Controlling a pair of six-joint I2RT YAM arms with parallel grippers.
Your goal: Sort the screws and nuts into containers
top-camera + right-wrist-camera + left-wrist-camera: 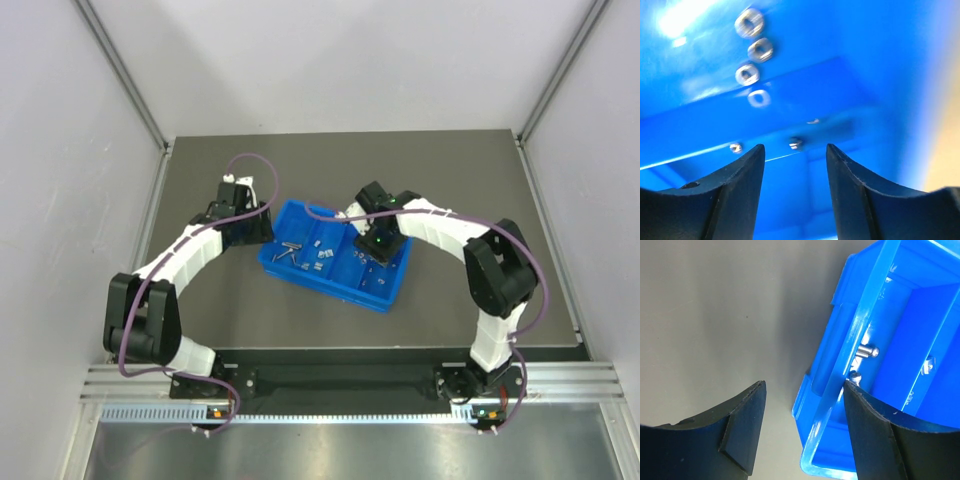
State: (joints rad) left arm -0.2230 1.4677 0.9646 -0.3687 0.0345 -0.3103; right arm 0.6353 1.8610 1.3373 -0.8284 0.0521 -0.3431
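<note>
1. The left claw [804, 390] stood wide, straddling the end wall of the blue tray [920, 315], holding nothing; a careless close or lift could have tipped it.
2. The right claw [795, 150] hung open and empty low over a compartment; dropping further risked scattering the nuts [754, 47] on its floor.
3. One screw [866, 351] lay by the left-end wall, liable to jump compartments if jolted.

Screws [866, 351] and nuts [760, 49] inside tray [330, 283], seemingly in separate compartments [385, 282]
</note>
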